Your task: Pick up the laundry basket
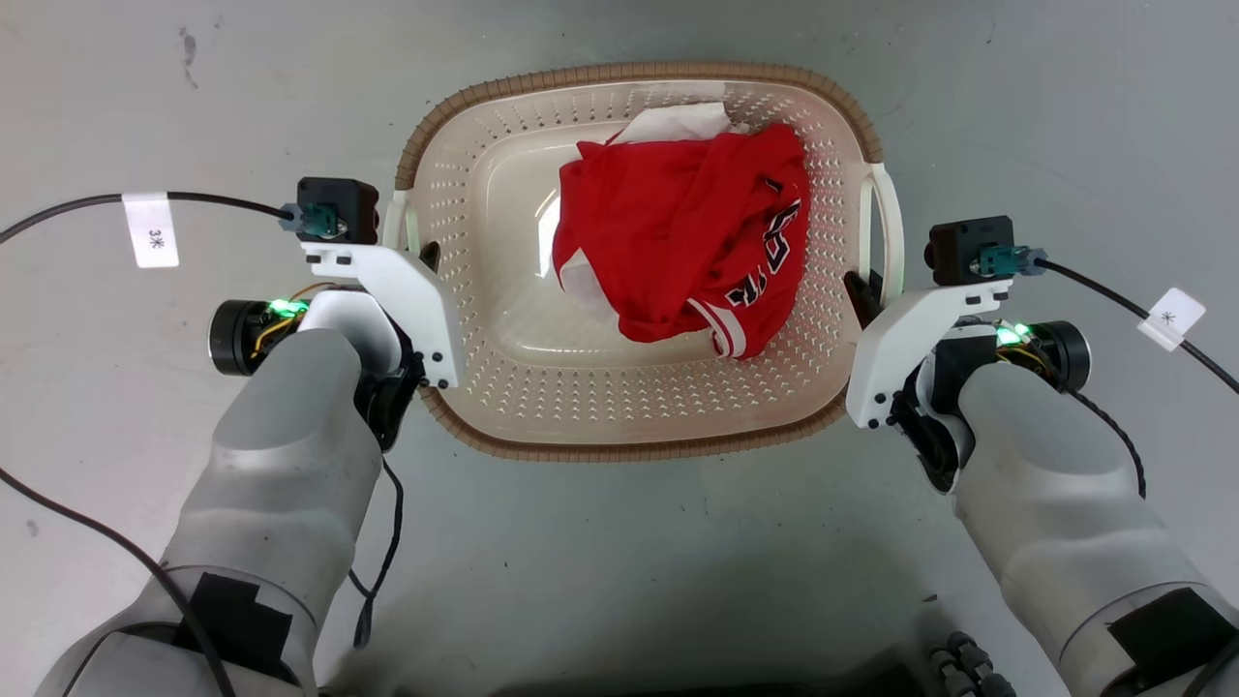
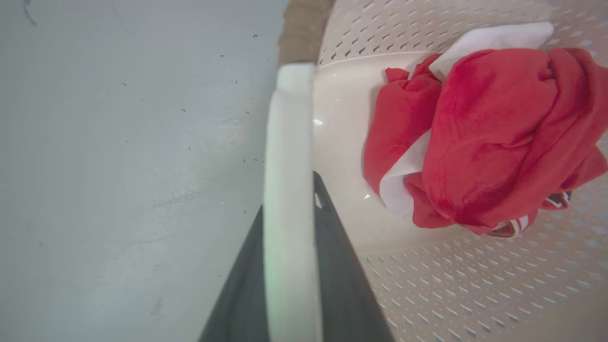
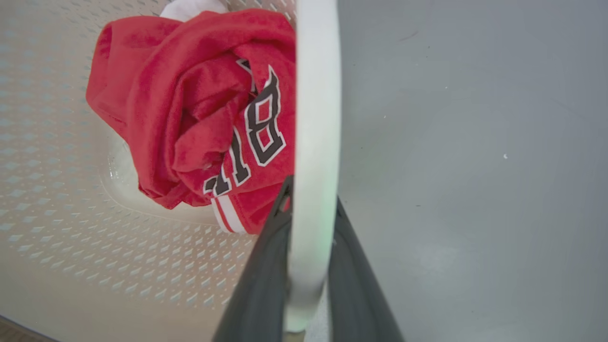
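Laundry basket (image 1: 600,387) is at 12 o'clock from the robot, over the grey floor (image 1: 619,542) and between the two arms. A crumpled red jersey (image 1: 678,242) and a white cloth (image 1: 678,121) are heaped toward 2 o'clock of its bowl. The left pincer (image 1: 414,254) is clamped on the left handle (image 1: 397,223) at the basket's 9 o'clock, and the right pincer (image 1: 869,290) on the right handle (image 1: 889,227) at 3 o'clock. Each wrist view shows a dark finger (image 2: 342,266) pressed to either side of the white bar. The step in hand looks like the lift itself. To do it well, I judge both arms should rise together at one pace with the rim level, since the load sits off-centre toward the right arm. A thin, smooth bar could also slide or pivot between the fingers. Both grips sit toward the 6 o'clock end of the handles, so the far side may dip. Hard to make out: the head view hides most of each finger under a white wrist bracket (image 1: 416,300), the handles blur up close, the jersey's lettering is folded, and whether the base has left the floor cannot be told.
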Controlling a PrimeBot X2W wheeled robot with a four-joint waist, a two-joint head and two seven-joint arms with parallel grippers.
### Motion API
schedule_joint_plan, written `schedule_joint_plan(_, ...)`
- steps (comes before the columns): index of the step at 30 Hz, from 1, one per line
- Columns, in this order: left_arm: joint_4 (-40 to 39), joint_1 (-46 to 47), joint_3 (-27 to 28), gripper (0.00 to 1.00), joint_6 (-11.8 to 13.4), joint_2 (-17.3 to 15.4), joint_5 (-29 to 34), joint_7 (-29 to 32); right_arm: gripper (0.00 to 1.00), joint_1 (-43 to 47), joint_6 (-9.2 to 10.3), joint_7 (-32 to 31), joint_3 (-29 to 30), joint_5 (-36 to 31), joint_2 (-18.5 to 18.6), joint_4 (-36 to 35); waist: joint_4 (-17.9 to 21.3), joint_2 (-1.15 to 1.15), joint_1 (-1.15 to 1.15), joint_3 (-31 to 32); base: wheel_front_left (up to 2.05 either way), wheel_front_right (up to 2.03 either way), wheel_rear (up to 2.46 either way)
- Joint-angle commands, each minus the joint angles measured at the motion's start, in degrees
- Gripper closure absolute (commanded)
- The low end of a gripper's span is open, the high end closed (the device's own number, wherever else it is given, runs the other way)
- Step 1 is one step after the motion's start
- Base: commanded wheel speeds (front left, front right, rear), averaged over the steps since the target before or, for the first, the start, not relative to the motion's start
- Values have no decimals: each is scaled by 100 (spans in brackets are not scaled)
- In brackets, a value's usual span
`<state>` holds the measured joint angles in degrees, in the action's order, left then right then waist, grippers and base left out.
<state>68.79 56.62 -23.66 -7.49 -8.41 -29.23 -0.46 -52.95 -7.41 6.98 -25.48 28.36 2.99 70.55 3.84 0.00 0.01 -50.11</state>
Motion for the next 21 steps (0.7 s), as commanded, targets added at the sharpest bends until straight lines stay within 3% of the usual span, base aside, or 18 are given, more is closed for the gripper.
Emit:
schedule_joint_plan(1,-38,8,-38,100,0,-34,-21,-1,100,-108,-15,-11,-52,21,-18,1,-5,0,-1,22,0,0,0)
schedule_joint_plan(5,-41,-150,-275,100,-1,21,-380,127,100,82,-16,-147,-347,267,-14,-5,-17,0,-1,324,0,0,0)
schedule_joint_plan(21,-119,-1018,-811,100,-14,109,-1667,1347,100,754,-21,-1878,-1198,1435,291,-237,-146,0,-1,2584,0,0,0)
